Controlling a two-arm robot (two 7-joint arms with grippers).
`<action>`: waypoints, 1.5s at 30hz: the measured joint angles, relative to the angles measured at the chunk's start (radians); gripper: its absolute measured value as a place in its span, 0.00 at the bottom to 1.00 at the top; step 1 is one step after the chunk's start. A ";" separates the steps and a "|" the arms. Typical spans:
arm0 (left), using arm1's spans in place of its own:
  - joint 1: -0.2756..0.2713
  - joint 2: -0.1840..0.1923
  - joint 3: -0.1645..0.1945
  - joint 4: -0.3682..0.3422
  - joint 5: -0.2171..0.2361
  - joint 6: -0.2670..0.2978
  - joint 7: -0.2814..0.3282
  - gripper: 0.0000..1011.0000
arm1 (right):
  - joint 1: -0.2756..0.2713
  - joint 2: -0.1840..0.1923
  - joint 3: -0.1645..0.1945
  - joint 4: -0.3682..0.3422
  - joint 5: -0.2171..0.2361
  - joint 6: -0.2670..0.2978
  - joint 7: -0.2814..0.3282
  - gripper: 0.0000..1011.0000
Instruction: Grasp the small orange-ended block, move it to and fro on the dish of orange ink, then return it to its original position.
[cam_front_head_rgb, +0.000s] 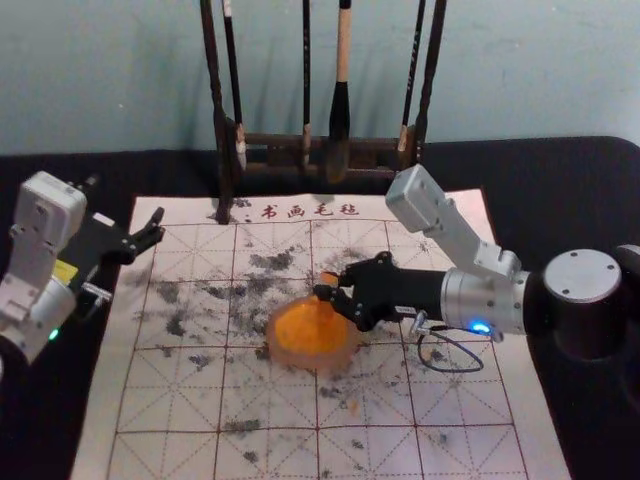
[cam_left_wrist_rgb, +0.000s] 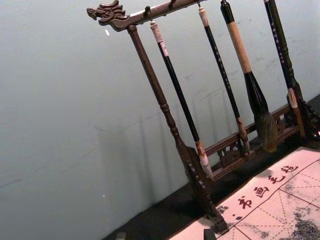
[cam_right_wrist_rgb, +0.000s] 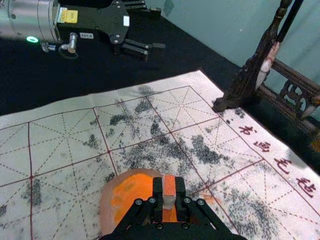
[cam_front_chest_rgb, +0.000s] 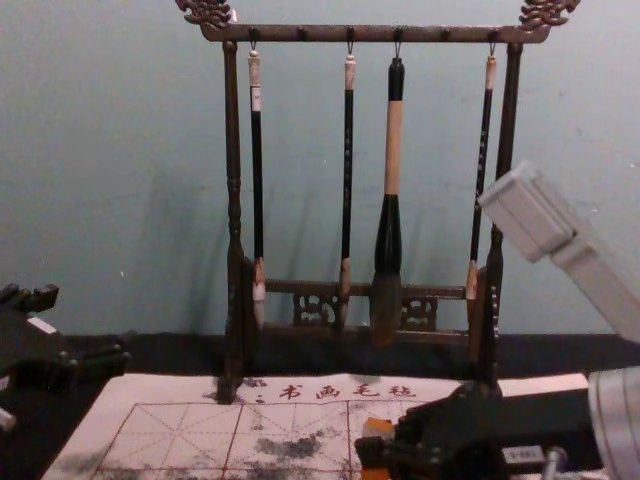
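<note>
The right gripper (cam_front_head_rgb: 325, 288) has its jaws clamped on the orange-ended block (cam_right_wrist_rgb: 169, 186), over the dish of orange ink (cam_front_head_rgb: 300, 335); contact is unclear. Beyond them stands the brush rack (cam_front_head_rgb: 270, 141). Well off leftward, the left gripper's (cam_front_head_rgb: 126, 202) jaws hang apart.

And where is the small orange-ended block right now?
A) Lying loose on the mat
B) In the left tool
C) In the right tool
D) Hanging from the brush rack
C: the right wrist view shows the block clamped upright between the fingers of the right tool, while the left tool stands open.
</note>
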 joint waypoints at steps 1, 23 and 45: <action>0.000 0.000 0.000 0.000 0.000 0.000 0.000 0.99 | -0.002 0.003 0.000 -0.003 0.000 0.001 0.000 0.11; 0.000 0.000 0.000 0.000 0.000 0.000 0.000 0.99 | -0.021 0.002 -0.021 -0.036 0.015 0.009 0.031 0.11; 0.000 0.000 0.000 0.000 0.000 0.000 0.000 0.99 | 0.028 -0.047 -0.020 0.048 0.008 -0.006 0.006 0.11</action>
